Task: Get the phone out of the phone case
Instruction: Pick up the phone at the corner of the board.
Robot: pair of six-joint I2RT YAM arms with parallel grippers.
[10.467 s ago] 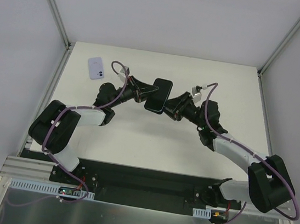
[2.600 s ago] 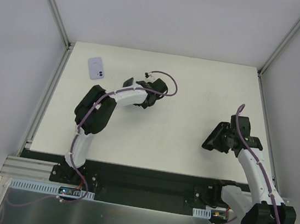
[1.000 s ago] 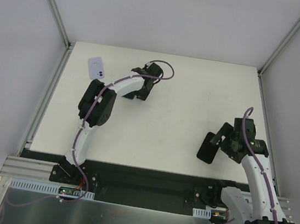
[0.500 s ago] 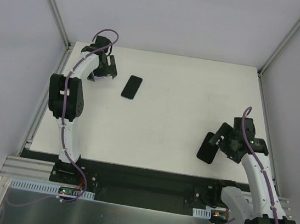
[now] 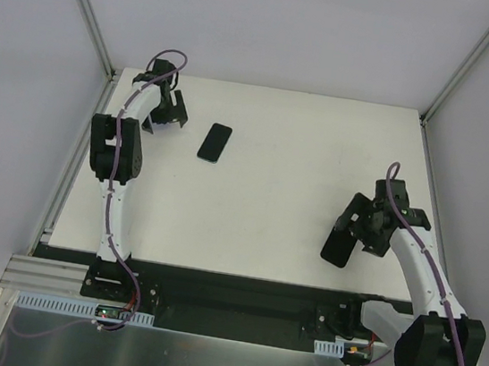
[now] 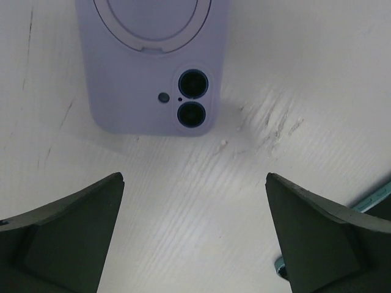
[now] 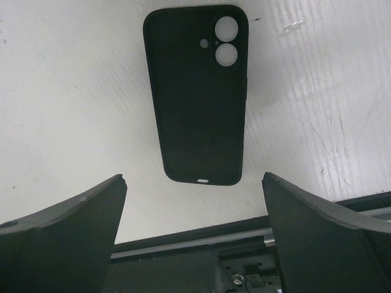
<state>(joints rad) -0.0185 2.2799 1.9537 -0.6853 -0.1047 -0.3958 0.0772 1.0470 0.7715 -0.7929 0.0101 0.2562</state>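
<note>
The black phone point(image 5: 215, 142) lies bare and flat on the white table, left of centre, with nothing touching it. The empty black phone case point(image 5: 338, 247) lies near the front right edge; in the right wrist view the phone case point(image 7: 195, 91) shows white table through its camera holes. My right gripper point(image 5: 362, 226) hovers just behind the case, and its jaws point(image 7: 194, 177) stand open and empty. My left gripper point(image 5: 165, 111) is stretched to the far left corner, open point(image 6: 194, 177) with only bare table between its fingers.
A lilac phone point(image 6: 153, 61), back up with two camera lenses, lies just ahead of the left fingers; the left gripper hides it from the top camera. A teal-edged dark object point(image 6: 376, 201) peeks in beside the left gripper's right finger. The black front rail point(image 7: 201, 244) runs close below the case.
My left arm has swung from the table's middle to the far left corner, leaving the black phone on the table, and its jaws opened wider. The right gripper carried the case from mid-table to the front right and let it go.
</note>
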